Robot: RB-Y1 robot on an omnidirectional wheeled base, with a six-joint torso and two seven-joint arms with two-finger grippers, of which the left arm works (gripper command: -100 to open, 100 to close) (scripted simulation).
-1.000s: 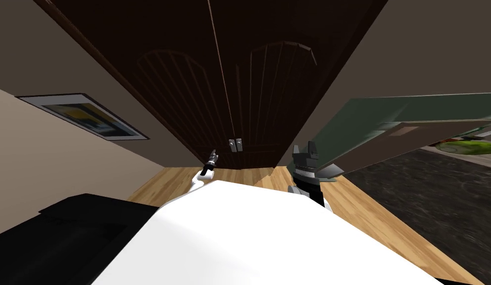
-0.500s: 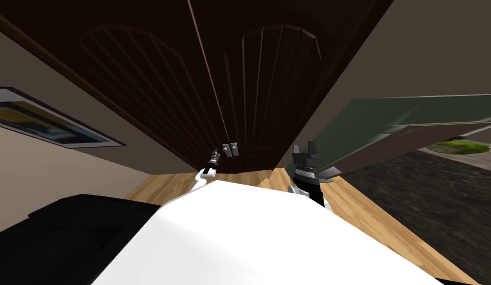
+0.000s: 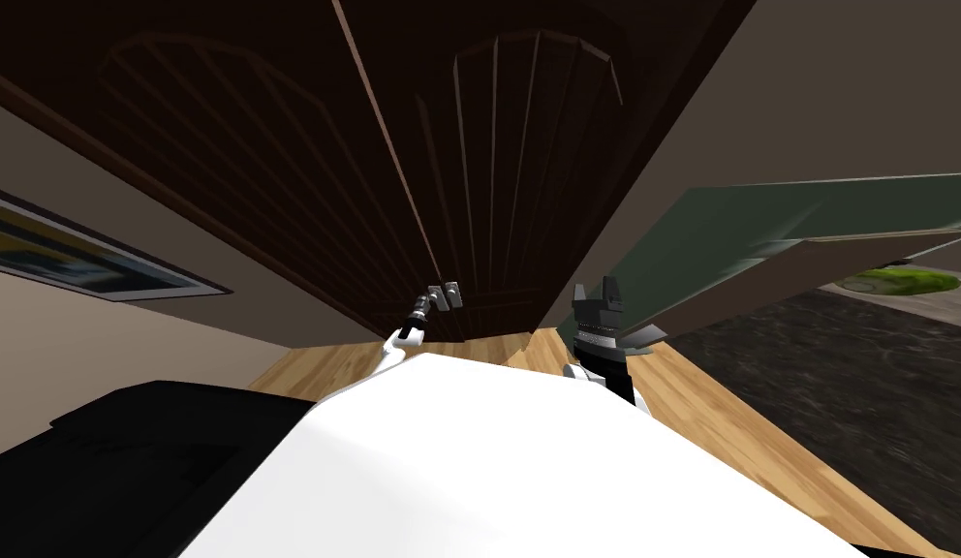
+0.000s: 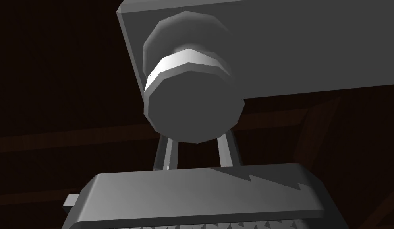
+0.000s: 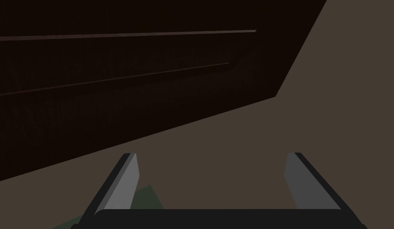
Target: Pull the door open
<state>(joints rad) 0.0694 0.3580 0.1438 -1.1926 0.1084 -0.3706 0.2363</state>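
left wrist view: clamping grey knob (image 4: 192, 99) on the dark door (image 4: 53, 79) with left gripper (image 4: 196, 148), fingers narrow; holding right gripper (image 5: 212, 159) wide, empty, off door's edge.

A framed picture (image 3: 91, 262) hangs on the tan wall (image 3: 101, 349), and light wood floor (image 3: 730, 426) borders a dark speckled carpet (image 3: 856, 387).

The dark door (image 3: 508, 174) blocks everything ahead. The left tool (image 3: 422, 307) is hard against it, clamped on the knob (image 4: 192, 103) before its plate (image 4: 291, 47). The right tool (image 3: 597, 288), fingers spread, has free air before the brown wall (image 5: 252, 131). A green panel (image 3: 740, 232) stands just beside its outer side.
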